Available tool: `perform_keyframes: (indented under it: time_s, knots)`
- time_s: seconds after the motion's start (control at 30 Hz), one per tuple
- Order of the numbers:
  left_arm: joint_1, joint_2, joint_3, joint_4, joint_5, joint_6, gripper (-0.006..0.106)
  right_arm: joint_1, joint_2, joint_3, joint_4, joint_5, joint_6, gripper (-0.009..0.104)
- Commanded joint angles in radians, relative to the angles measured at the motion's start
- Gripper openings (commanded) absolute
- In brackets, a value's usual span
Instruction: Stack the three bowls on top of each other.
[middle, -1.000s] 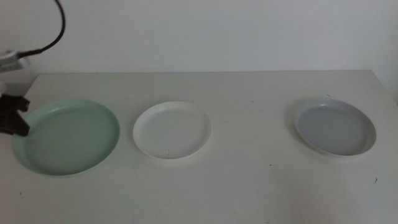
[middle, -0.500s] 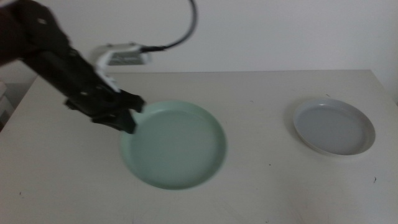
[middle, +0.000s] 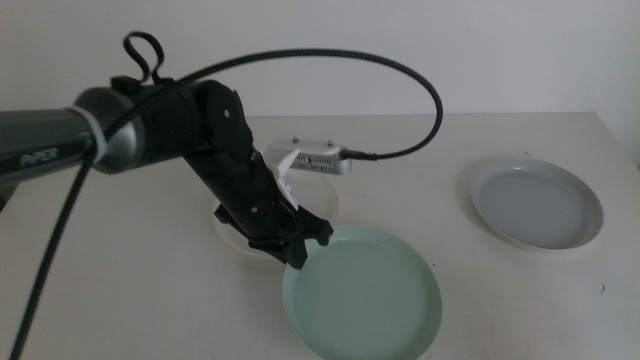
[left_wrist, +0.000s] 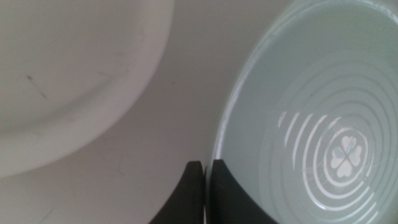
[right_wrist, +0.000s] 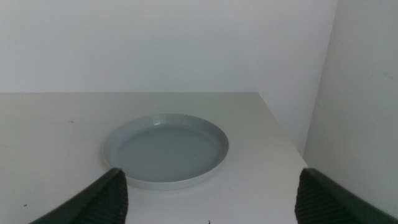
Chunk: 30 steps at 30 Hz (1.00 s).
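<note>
Across the pale counter (middle: 120, 300), taking the white bowl (middle: 235, 228) as my landmark, I see my left arm reaching over it, hiding most of it. The mint green bowl (middle: 365, 295) lies just in front of the white one and toward the grey-blue side, its rim pinched in my left hand (middle: 298, 250). The grey-blue bowl (middle: 538, 204) sits well apart from the white bowl, untouched. My right hand (right_wrist: 208, 214) waits near that grey-blue bowl with its jaws spread wide, holding nothing.

I judge the risk to be the thin edge grip: the green bowl could pivot or slip out if I swing it, and its rim could catch the white bowl's rim and shove it instead of settling inside.

From the left wrist view I get what the middle view hides: the jaws closed on the green rim, a strip of bare counter between the two bowls, and a clover mark in the green bowl's floor. Only the middle view shows all three bowls together.
</note>
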Motion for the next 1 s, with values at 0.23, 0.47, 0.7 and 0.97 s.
perform_keyframes:
  time_s: [0.23,0.47,0.7,0.97]
  knots:
    - [-0.004,0.036,-0.021,-0.063,-0.011,0.014,0.0,0.0,-0.027,-0.006,-0.015,-0.077,-0.006,0.094]
    - [-0.001,0.063,-0.021,-0.059,0.012,0.028,0.0,0.0,-0.027,-0.006,-0.015,-0.077,-0.006,0.094]
    - [-0.001,0.071,-0.022,-0.03,0.012,0.029,0.018,0.0,-0.027,-0.006,-0.015,-0.077,-0.006,0.094]
    - [0.008,0.055,-0.025,-0.027,0.05,0.059,0.084,0.0,-0.027,-0.006,-0.015,-0.077,-0.006,0.094]
